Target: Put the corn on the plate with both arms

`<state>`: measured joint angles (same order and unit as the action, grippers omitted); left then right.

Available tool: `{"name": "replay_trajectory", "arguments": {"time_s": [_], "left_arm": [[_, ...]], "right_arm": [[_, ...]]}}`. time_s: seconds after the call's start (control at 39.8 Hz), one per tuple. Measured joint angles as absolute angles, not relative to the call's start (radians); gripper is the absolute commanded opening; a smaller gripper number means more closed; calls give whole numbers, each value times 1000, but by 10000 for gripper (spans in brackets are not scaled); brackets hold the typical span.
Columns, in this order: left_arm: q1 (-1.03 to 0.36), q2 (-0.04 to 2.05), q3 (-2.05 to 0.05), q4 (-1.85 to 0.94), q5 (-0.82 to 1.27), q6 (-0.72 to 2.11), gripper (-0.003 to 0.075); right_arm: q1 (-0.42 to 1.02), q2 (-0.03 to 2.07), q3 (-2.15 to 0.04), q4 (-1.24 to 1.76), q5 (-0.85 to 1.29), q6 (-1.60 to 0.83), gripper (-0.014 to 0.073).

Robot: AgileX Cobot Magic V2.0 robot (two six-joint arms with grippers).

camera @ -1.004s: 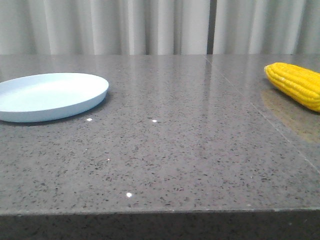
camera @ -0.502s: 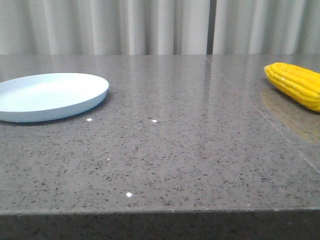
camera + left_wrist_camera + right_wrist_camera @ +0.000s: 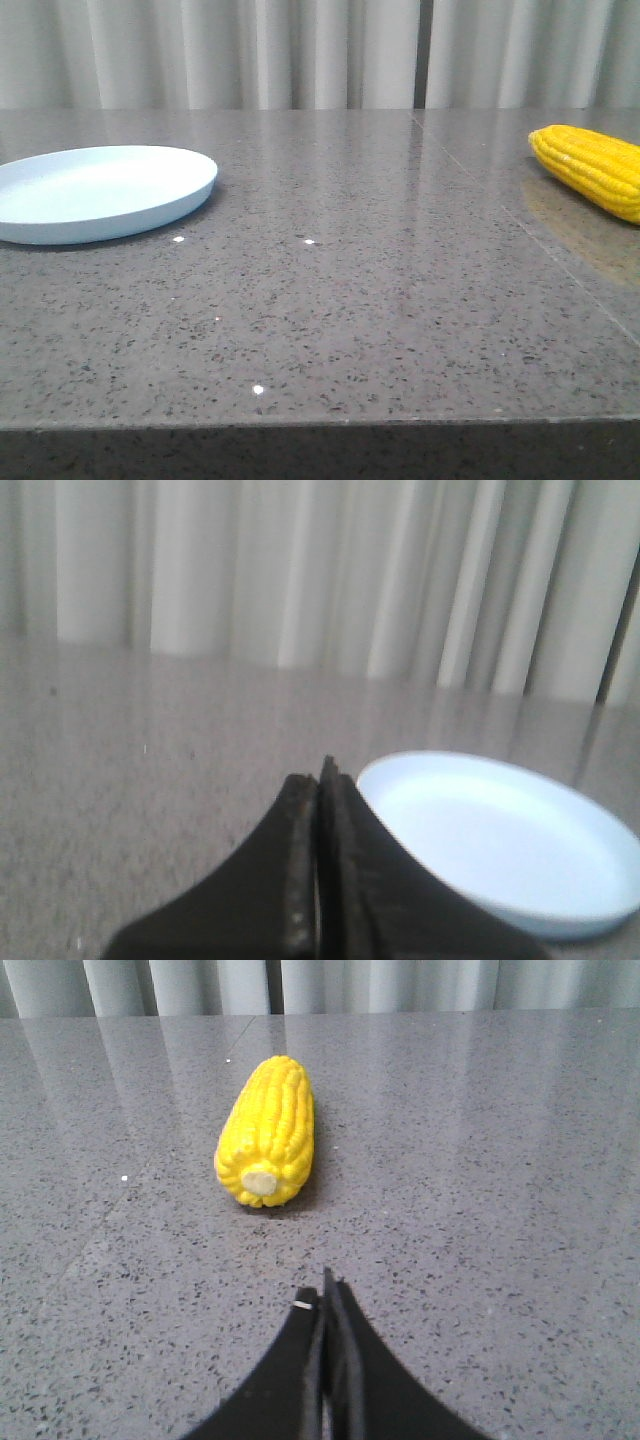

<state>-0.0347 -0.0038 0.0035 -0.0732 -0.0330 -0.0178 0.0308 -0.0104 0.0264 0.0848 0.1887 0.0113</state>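
Observation:
The yellow corn (image 3: 592, 168) lies on the grey table at the far right, partly cut off by the front view's edge. In the right wrist view the corn (image 3: 267, 1133) lies ahead with its pale cut stub toward my right gripper (image 3: 325, 1295), which is shut, empty and well short of it. The pale-blue plate (image 3: 100, 190) sits empty at the left of the table. In the left wrist view the plate (image 3: 500, 840) lies just beyond and beside my left gripper (image 3: 322, 780), which is shut and empty. Neither gripper shows in the front view.
A grey speckled stone table (image 3: 330, 300) with a seam line running from the front right toward the back. Pale pleated curtains (image 3: 320, 50) hang behind the table. The table's front edge (image 3: 320, 425) runs across the bottom of the front view.

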Motion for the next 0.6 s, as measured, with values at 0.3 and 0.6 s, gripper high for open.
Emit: {"name": "replay_trajectory", "arguments": {"time_s": [0.3, 0.6], "left_arm": [[-35, 6, -252, 136, 35, -18, -20], [-35, 301, -542, 168, 354, 12, -20]], "right_arm": [[31, -2, -260, 85, 346, 11, -61], [31, 274, -563, 112, 458, 11, -59]]}}
